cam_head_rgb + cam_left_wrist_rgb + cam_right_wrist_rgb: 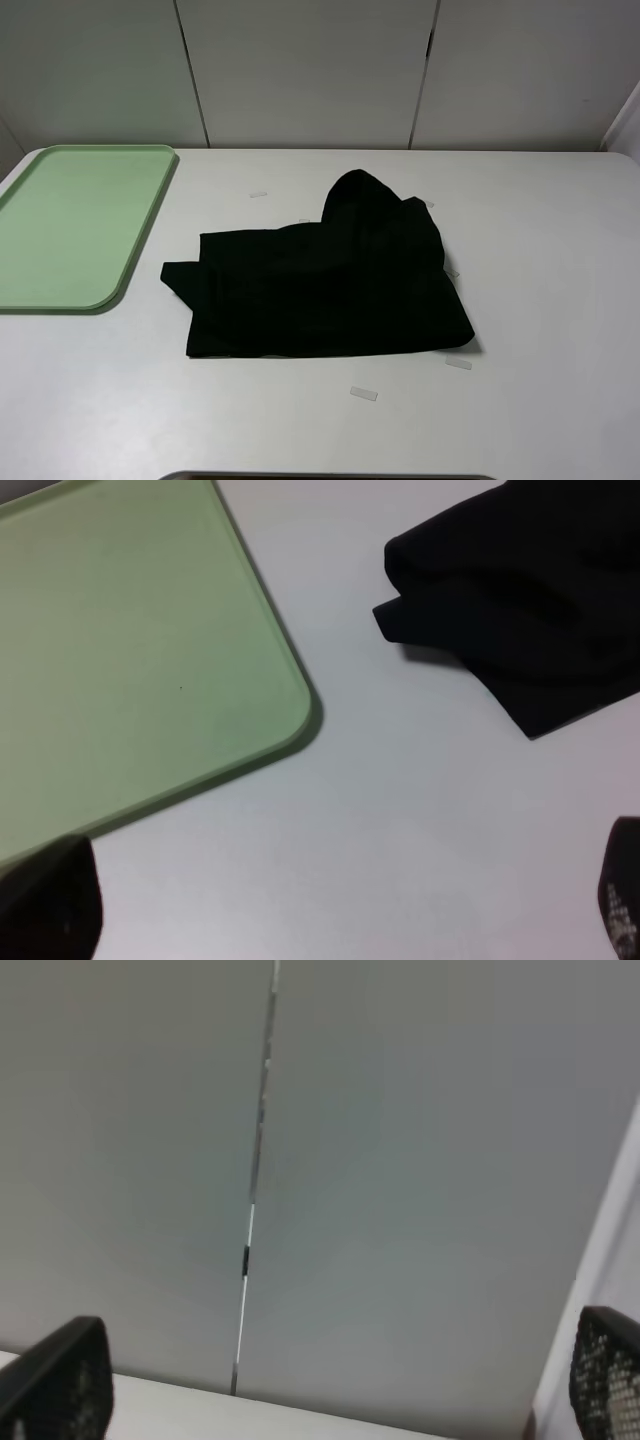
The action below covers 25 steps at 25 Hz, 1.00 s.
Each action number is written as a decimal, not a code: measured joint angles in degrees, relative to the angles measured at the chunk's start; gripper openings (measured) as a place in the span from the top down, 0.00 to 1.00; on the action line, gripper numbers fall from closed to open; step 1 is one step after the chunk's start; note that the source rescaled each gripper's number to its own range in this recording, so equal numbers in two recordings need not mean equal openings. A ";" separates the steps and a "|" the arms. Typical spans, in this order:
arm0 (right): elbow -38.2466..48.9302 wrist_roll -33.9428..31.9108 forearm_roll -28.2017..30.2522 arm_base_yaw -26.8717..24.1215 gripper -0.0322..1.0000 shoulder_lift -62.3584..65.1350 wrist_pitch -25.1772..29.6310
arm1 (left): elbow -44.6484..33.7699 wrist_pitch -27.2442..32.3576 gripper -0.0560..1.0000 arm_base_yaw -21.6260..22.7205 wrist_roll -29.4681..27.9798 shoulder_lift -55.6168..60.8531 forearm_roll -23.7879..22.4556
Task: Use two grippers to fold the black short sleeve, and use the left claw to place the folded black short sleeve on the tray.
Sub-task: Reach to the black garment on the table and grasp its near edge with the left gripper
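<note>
The black short sleeve (320,285) lies loosely folded in the middle of the white table, one rounded part bunched up at its far side. The pale green tray (70,225) sits bare at the table's left. Neither arm shows in the exterior high view. In the left wrist view, the left claw (335,900) hangs open above bare table, its fingertips (45,905) wide apart, with the tray's corner (130,640) and a shirt edge (530,600) beyond it. The right gripper (330,1380) is open too, facing the back wall, nothing between its fingertips (608,1375).
Small whitish tape strips lie on the table near the shirt: one in front (364,394), one at its front right corner (458,363), one behind (258,194). A panelled grey wall (310,70) closes the table's far side.
</note>
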State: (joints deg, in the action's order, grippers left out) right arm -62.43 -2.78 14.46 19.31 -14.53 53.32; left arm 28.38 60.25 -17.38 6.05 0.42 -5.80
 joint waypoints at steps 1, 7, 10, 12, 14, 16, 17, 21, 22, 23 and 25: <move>0.00 0.00 -0.20 0.00 0.00 1.69 1.42 | 0.00 0.00 0.00 0.00 0.00 0.00 0.00; 1.88 0.13 -0.82 0.00 0.00 8.94 9.97 | 0.00 0.00 0.00 0.00 0.00 0.00 0.00; 5.87 0.19 -2.06 0.00 0.00 13.35 11.53 | 0.00 0.00 0.00 0.00 0.00 0.00 0.00; 8.60 0.19 -3.30 0.00 0.00 15.01 13.19 | 0.00 0.00 0.00 0.00 0.00 0.00 0.00; 11.16 0.19 -5.40 0.00 0.00 15.07 15.43 | 0.00 0.00 0.00 0.00 0.00 0.00 0.00; 13.90 0.69 -7.37 0.00 0.00 15.07 16.25 | 0.00 0.00 0.00 0.00 0.00 0.00 0.00; 15.49 1.20 -8.06 0.00 0.00 15.07 16.56 | 0.00 0.00 0.00 0.00 0.00 0.00 0.00; 22.25 3.71 -9.93 0.00 0.00 15.07 16.77 | 0.00 0.00 0.00 0.00 0.00 0.00 0.00; 23.84 4.19 -10.34 0.00 0.00 15.07 16.61 | 0.00 0.00 0.00 0.00 0.00 0.00 0.00; 25.75 4.60 -10.54 0.00 0.00 15.07 16.25 | 0.00 0.00 0.00 0.00 0.00 0.00 0.00; 29.29 4.76 -11.08 0.00 0.00 15.02 14.59 | 0.00 0.00 0.00 0.00 0.00 0.00 0.00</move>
State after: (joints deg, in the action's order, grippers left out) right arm -33.14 1.98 3.39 19.31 0.49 67.91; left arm 28.38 60.25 -17.38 6.05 0.42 -5.80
